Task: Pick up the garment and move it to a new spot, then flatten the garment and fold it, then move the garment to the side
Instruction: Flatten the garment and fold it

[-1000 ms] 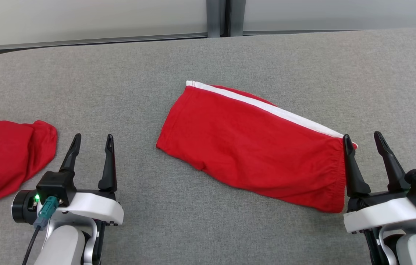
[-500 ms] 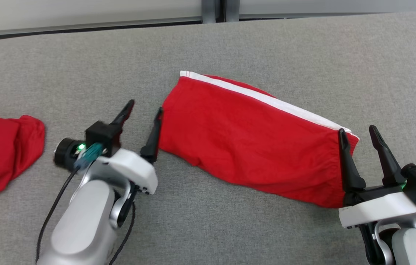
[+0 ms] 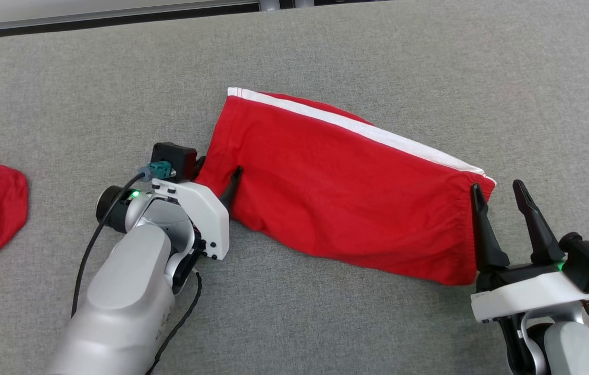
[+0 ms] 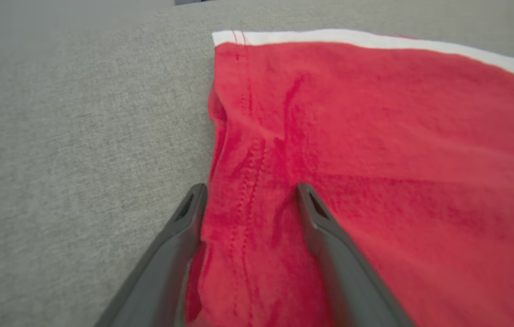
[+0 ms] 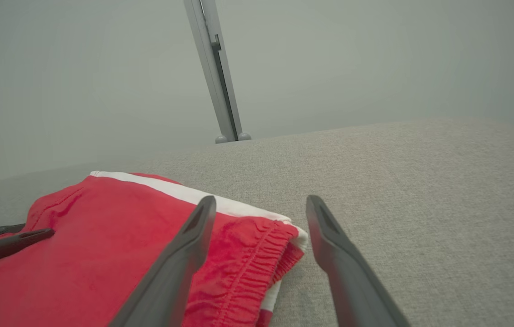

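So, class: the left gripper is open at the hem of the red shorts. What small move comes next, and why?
Probably close the left gripper on the hem: its open fingers straddle that edge of the red shorts, one over cloth, one beside it. The right gripper hangs open at the waistband.

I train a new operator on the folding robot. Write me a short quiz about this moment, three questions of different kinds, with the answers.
1. True or false: the left gripper is shut on the shorts.
2. Which part of the shorts lies nearest the right gripper? A the elastic waistband; B the leg hem; C the middle.
3. Fill the gap: the stripe along the far edge of the shorts is ____.

Key
1. False: its fingers stand apart, with the edge of the cloth between them.
2. A
3. white
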### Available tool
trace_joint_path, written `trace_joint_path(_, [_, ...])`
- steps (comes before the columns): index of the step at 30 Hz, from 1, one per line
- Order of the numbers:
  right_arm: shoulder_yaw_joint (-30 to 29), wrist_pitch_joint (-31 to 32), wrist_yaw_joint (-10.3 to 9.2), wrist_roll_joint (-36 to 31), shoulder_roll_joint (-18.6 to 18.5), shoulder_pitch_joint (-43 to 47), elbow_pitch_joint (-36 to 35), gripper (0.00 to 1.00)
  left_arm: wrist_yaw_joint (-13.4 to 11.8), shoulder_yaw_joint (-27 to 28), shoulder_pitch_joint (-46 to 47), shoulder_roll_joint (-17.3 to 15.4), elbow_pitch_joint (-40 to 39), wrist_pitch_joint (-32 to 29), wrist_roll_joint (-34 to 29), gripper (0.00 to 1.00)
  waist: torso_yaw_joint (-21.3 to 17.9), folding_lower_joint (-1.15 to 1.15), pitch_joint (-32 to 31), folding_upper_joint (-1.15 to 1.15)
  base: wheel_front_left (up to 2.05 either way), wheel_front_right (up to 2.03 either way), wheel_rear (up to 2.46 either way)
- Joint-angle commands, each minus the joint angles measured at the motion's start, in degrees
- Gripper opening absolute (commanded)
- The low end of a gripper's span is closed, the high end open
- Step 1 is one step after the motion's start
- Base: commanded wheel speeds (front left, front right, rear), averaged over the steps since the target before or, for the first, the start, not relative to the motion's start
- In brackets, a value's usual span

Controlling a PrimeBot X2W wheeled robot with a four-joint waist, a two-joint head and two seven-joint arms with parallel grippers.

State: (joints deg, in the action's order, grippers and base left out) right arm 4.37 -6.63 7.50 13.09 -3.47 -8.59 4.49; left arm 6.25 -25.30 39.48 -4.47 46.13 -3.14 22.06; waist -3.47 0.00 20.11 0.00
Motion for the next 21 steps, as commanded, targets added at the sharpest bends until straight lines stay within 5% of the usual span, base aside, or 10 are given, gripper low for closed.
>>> trace_joint_path(1, [0.08,-0.58,-0.02,0.53,-0.04,-0.78,0.15,1.0,0.53,-1.05,-0.29,0.35,1.87,-1.45,0.95,0.43,-0.03,0.0,0.06,0.0,0.0,0.0,0.0])
trace_joint_path(3, [0.28,-0.54,-0.02,0.66,0.03,-0.97,0.33,1.0,0.83,-1.88,0.14,0.64,2.75,-1.49,1.61,0.0,-0.05,0.0,0.08,0.0,0.0,0.0,0.0])
trace_joint_path(15, [0.08,-1.04,-0.02,1.13,0.17,-0.48,0.88,1.0,1.16,-2.16,-3.18,0.11,2.67,5.43,5.14,0.0,0.57,0.0,-0.51,0.0,0.0,0.0,0.0])
trace_joint_path(21, [-0.7,-0.24,-0.02,0.93,-0.26,0.52,0.61,1.0,-0.64,0.36,-10.76,-0.89,-1.95,9.97,7.87,0.0,2.55,0.0,-2.13,0.0,0.0,0.0,0.0])
